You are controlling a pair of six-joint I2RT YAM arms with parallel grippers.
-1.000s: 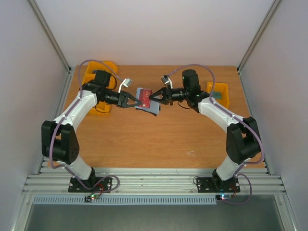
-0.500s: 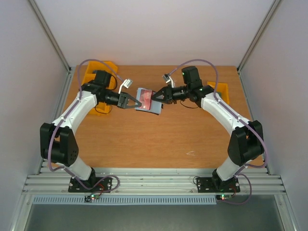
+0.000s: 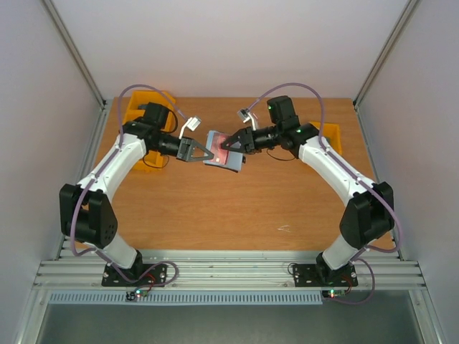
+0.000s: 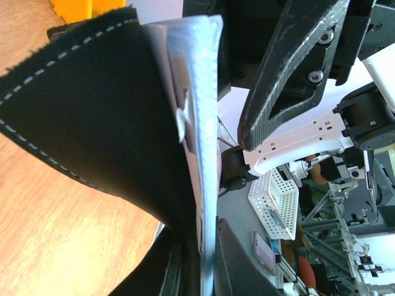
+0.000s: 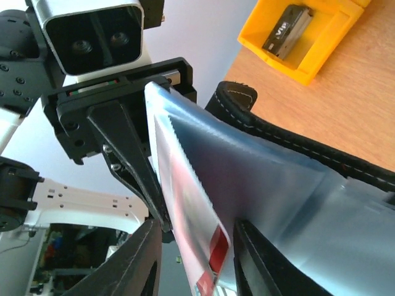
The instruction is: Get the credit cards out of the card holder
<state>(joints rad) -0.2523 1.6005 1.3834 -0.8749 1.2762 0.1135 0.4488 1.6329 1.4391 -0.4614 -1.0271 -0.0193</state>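
**Left clamped on holder, right jaws slack around the card panel**

Left gripper [image 3: 207, 155]: jaws pressed together, pinching one edge of the card holder [image 3: 231, 163]. In the left wrist view both fingers squeeze that edge at the bottom of frame. The black stitched outer skin bulges toward the table side, and the pale inner panel runs edge-on beside it

Right gripper [image 3: 228, 145]: jaws spread, straddling the opposite edge of the holder's inner panel. In the right wrist view one finger sits against the blue-grey panel and the other stands apart from it with a visible gap. It isn't pinching anything I can see

Credit card [image 5: 215, 245]: red, sitting in the panel's pocket, with one corner showing between the right fingers. The rest reads pink through the hazy pocket. Can't tell if a second card sits behind it

The holder is open and held up between the two grippers, which face each other tip to tip over the back middle of the table [image 3: 237, 208]. It looks to be off the wood

Left bin [image 3: 136, 107]: yellow, behind the left arm. The right wrist view shows a small black object [image 5: 285, 29] lying in it. Right bin [image 3: 334, 136]: yellow, just beside the right arm
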